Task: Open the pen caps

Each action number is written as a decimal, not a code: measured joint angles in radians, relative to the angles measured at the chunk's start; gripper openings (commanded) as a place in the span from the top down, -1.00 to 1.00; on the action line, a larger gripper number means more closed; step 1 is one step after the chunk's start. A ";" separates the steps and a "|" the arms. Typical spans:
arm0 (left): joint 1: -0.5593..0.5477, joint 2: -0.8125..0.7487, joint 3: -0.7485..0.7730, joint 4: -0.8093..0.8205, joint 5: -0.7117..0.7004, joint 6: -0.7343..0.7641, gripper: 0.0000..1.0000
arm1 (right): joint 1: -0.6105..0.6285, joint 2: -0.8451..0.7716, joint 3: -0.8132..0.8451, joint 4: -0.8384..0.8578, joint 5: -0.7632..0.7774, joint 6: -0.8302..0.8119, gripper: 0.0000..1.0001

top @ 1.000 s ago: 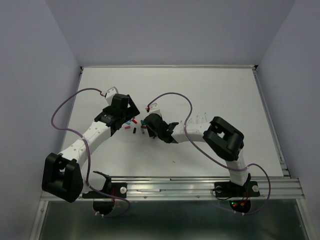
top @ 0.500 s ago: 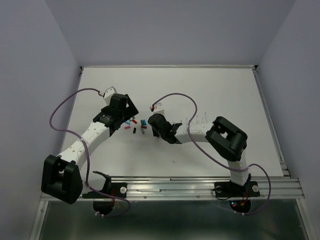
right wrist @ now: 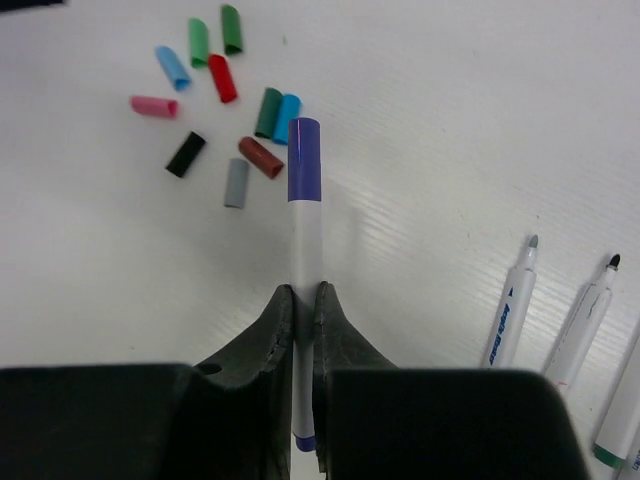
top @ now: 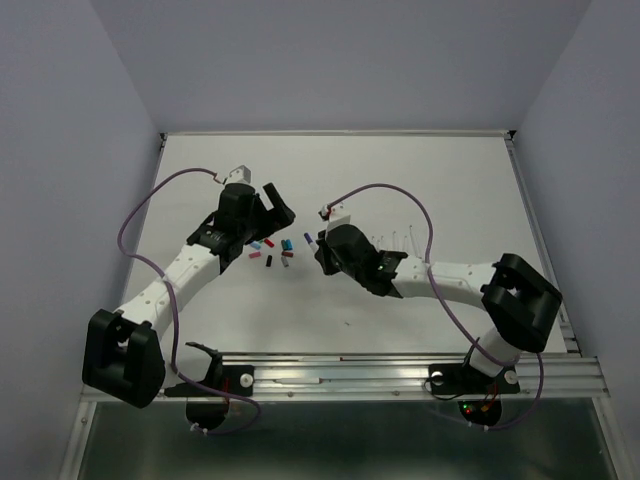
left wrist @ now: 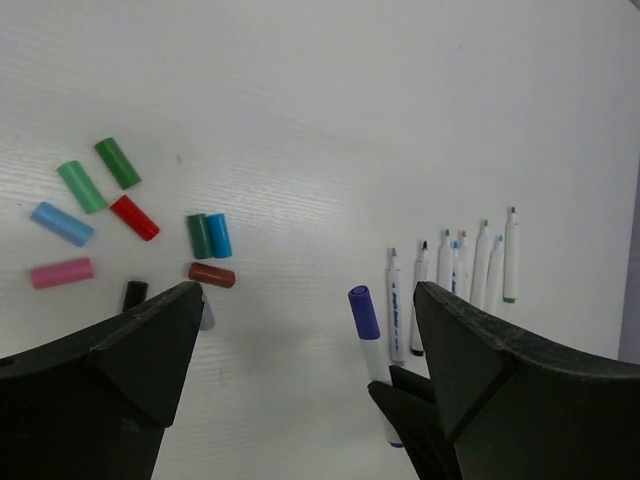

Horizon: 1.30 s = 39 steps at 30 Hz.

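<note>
Purple cap [right wrist: 303, 160] sits on pen [right wrist: 307, 250] clamped in right gripper [right wrist: 305, 292] above table [right wrist: 450, 100]; left gripper [left wrist: 308, 300] spread wide nearby. Risk: pen slips from grip if cap pull runs off-axis.

No legible text; blue print on uncapped pen [right wrist: 508, 305] barrel too small to read.

A robotics lab test cell: a plain white table [top: 450, 180] under the fingers [left wrist: 110, 390], closed in by bare pale-violet walls [top: 60, 150] beyond and to both sides of them. Behind them, an aluminium rail [top: 340, 372] carries 2 bolted arm bases [top: 468, 378], with purple cables [top: 122, 232] looping loose.
</note>
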 measured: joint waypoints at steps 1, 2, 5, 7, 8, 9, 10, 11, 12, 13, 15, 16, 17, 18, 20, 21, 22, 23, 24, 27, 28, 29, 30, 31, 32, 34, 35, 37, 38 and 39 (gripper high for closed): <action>-0.004 0.000 0.000 0.008 0.010 -0.001 -0.98 | 0.000 -0.030 -0.010 0.017 -0.014 -0.002 0.99; -0.012 0.000 0.000 0.021 0.026 -0.003 -0.98 | 0.000 -0.048 -0.015 0.027 -0.019 -0.003 0.99; -0.035 0.002 0.000 0.046 0.056 -0.018 -0.97 | 0.000 -0.084 -0.025 0.052 -0.039 -0.003 0.99; -0.050 0.013 0.000 0.072 0.073 -0.036 -0.91 | 0.000 -0.094 -0.033 0.066 -0.040 -0.002 0.99; -0.052 0.016 0.000 0.079 0.077 -0.042 -0.88 | 0.000 -0.095 -0.035 0.068 -0.039 -0.002 0.99; -0.056 0.022 0.000 0.085 0.081 -0.050 -0.83 | 0.000 -0.095 -0.036 0.070 -0.039 0.001 0.99; -0.060 0.029 0.000 0.091 0.087 -0.059 -0.76 | 0.000 -0.095 -0.037 0.074 -0.037 0.003 0.99; -0.064 0.035 0.000 0.096 0.092 -0.064 -0.74 | 0.000 -0.095 -0.041 0.086 -0.034 0.006 0.99; -0.068 0.042 0.000 0.103 0.095 -0.074 -0.72 | 0.000 -0.095 -0.044 0.093 -0.033 0.008 0.99; -0.069 0.045 -0.001 0.108 0.097 -0.077 -0.67 | 0.000 -0.095 -0.049 0.106 -0.031 0.012 0.99; -0.075 0.053 -0.004 0.124 0.104 -0.095 -0.58 | 0.000 -0.096 -0.056 0.121 -0.029 0.018 0.99; -0.078 0.056 -0.004 0.130 0.107 -0.100 -0.54 | 0.000 -0.096 -0.061 0.135 -0.028 0.020 0.99; -0.082 0.058 -0.004 0.133 0.107 -0.105 -0.50 | 0.000 -0.097 -0.065 0.148 -0.026 0.021 0.99; -0.084 0.060 -0.004 0.137 0.109 -0.109 -0.47 | 0.000 -0.098 -0.067 0.155 -0.025 0.022 0.99; -0.088 0.060 -0.004 0.143 0.113 -0.117 -0.41 | 0.000 -0.102 -0.068 0.175 -0.021 0.025 0.99; -0.089 0.060 -0.004 0.149 0.115 -0.122 -0.40 | 0.000 -0.103 -0.068 0.184 -0.018 0.024 0.99; -0.090 0.060 -0.004 0.155 0.118 -0.125 -0.40 | 0.000 -0.105 -0.068 0.196 -0.016 0.024 0.98; -0.090 0.060 -0.004 0.158 0.119 -0.129 -0.36 | 0.000 -0.106 -0.068 0.203 -0.015 0.025 0.98; -0.091 0.060 -0.004 0.163 0.121 -0.130 -0.34 | 0.000 -0.108 -0.068 0.212 -0.012 0.024 0.99; -0.095 0.063 -0.004 0.177 0.126 -0.136 -0.22 | 0.000 -0.112 -0.068 0.223 -0.008 0.024 0.99; -0.096 0.066 -0.004 0.179 0.126 -0.136 -0.11 | 0.000 -0.113 -0.068 0.225 -0.008 0.024 0.99; -0.096 0.069 -0.004 0.179 0.126 -0.138 -0.05 | 0.000 -0.114 -0.068 0.229 -0.008 0.024 0.99; -0.096 0.071 -0.004 0.180 0.126 -0.140 0.03 | 0.000 -0.115 -0.068 0.230 -0.009 0.023 0.99; -0.096 0.074 -0.004 0.181 0.126 -0.143 0.12 | 0.000 -0.117 -0.069 0.230 -0.010 0.020 0.99; -0.096 0.075 -0.004 0.182 0.126 -0.142 0.14 | 0.000 -0.118 -0.069 0.233 -0.010 0.017 0.99; -0.096 0.076 -0.004 0.182 0.126 -0.145 0.20 | 0.000 -0.119 -0.069 0.242 -0.013 0.016 0.99; -0.096 0.076 -0.004 0.183 0.126 -0.147 0.37 | 0.000 -0.119 -0.069 0.245 -0.013 0.016 0.99; -0.096 0.076 -0.004 0.183 0.126 -0.150 0.68 | 0.000 -0.119 -0.069 0.249 -0.016 0.016 0.99; -0.097 0.076 -0.004 0.186 0.129 -0.152 0.93 | 0.000 -0.119 -0.069 0.249 -0.017 0.016 0.99; -0.097 0.076 -0.004 0.188 0.130 -0.155 1.00 | 0.000 -0.119 -0.070 0.251 -0.020 0.012 0.99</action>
